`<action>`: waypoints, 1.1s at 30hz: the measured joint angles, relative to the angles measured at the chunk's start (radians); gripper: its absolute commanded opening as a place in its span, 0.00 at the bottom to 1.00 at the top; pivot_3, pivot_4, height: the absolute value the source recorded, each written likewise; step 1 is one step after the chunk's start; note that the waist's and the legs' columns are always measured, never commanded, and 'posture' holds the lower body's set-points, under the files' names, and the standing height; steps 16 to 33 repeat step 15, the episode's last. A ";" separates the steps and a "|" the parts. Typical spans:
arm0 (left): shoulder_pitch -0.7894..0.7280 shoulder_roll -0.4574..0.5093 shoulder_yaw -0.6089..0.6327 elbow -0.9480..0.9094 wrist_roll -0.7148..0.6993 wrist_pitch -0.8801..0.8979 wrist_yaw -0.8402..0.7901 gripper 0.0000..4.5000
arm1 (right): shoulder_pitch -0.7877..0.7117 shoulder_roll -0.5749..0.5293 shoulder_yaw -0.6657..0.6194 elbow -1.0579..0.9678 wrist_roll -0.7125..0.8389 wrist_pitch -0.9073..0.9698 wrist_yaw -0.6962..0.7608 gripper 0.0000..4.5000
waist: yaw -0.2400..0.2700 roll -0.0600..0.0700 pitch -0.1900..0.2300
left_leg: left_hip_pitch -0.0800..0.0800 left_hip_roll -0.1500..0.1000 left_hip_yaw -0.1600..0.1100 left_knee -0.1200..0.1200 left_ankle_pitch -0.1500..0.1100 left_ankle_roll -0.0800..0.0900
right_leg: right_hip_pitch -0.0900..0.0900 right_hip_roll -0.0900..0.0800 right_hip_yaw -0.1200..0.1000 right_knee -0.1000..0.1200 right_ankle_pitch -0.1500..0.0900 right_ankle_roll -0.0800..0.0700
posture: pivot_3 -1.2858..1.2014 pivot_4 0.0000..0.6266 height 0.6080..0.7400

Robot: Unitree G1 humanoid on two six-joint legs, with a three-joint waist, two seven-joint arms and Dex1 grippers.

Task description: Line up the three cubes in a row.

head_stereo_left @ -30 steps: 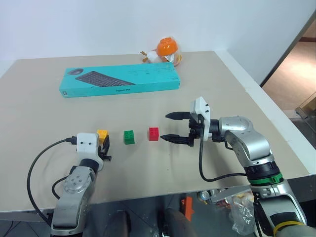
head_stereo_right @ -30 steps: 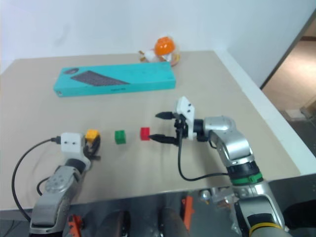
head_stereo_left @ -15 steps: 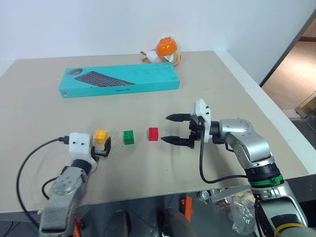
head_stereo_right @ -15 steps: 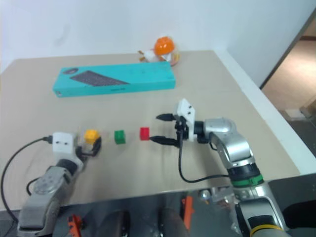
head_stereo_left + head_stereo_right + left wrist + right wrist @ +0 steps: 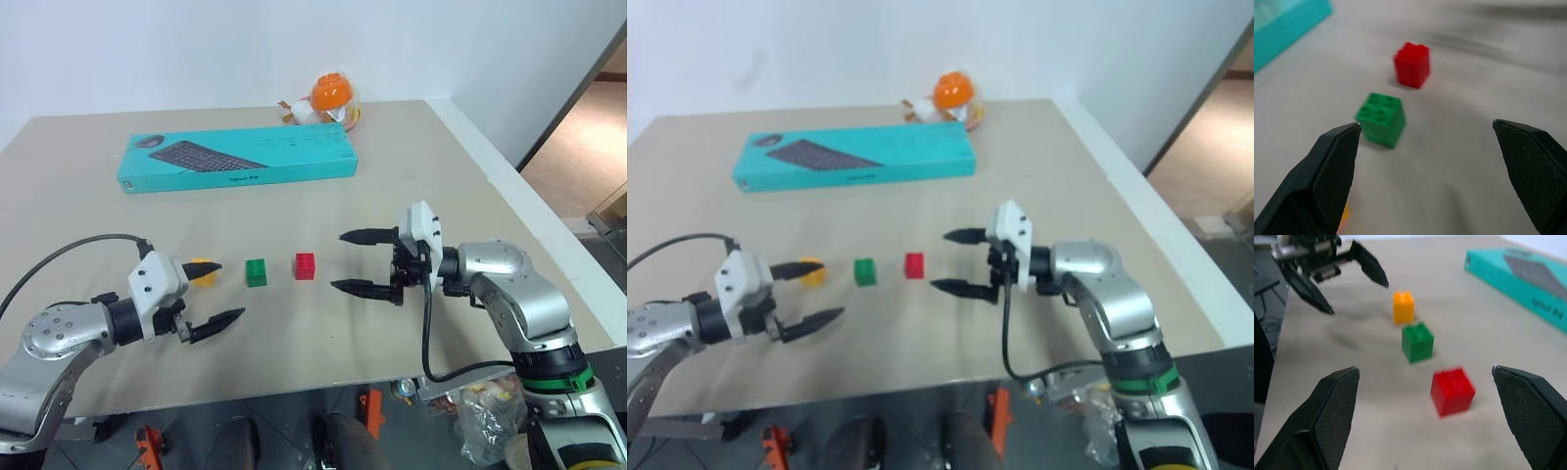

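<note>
Broadly, the beige tabletop (image 5: 88,225) has bare surface on all sides of the cubes: open room toward its near edge, toward the far side up to the long teal cardboard keyboard box (image 5: 238,160), and out to the right-hand edge, beyond which lies a floor. A round orange toy (image 5: 330,96) sits behind the box's right end, near the far edge.

At the left, the left gripper (image 5: 209,293) hangs well above the table with its two black fingers spread wide and nothing between them. The small yellow-orange studded plastic cube (image 5: 203,271) lies below the upper finger, whose tip overlaps it in the head views, so part of the cube is hidden; they do not touch. In the left wrist view only an orange sliver shows by one finger (image 5: 1332,171).

Next to the right, a short gap away, stands the small green studded plastic cube (image 5: 256,271), and after a similar gap the small red studded plastic cube (image 5: 305,265). All three rest on the table in a rough line running left to right.

Right of the red cube, apart from it, the right gripper (image 5: 352,262) points left toward the row, its fingers wide apart and empty. Its wrist view shows all three cubes and the left gripper beyond.
</note>
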 measured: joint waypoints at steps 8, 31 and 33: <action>-0.225 0.013 0.064 0.332 -0.025 0.060 0.053 0.99 | 0.009 -0.027 -0.061 0.087 -0.010 -0.023 -0.039 1.00 | -0.002 -0.001 0.000 | 0.001 0.000 0.002 0.000 0.001 0.001 | 0.000 0.001 0.000 0.000 0.001 0.001 | 0.52 0.24 1.00; -0.247 0.035 0.061 0.488 0.062 -0.025 0.034 0.99 | 0.011 -0.039 -0.090 0.212 -0.038 -0.094 -0.043 1.00 | -0.001 -0.001 0.000 | -0.001 0.000 0.002 0.000 0.000 0.001 | -0.001 0.000 0.001 0.000 0.000 0.002 | 0.52 0.24 1.00; -0.247 0.035 0.061 0.488 0.062 -0.025 0.034 0.99 | 0.011 -0.039 -0.090 0.212 -0.038 -0.094 -0.043 1.00 | -0.001 -0.001 0.000 | -0.001 0.000 0.002 0.000 0.000 0.001 | -0.001 0.000 0.001 0.000 0.000 0.002 | 0.52 0.24 1.00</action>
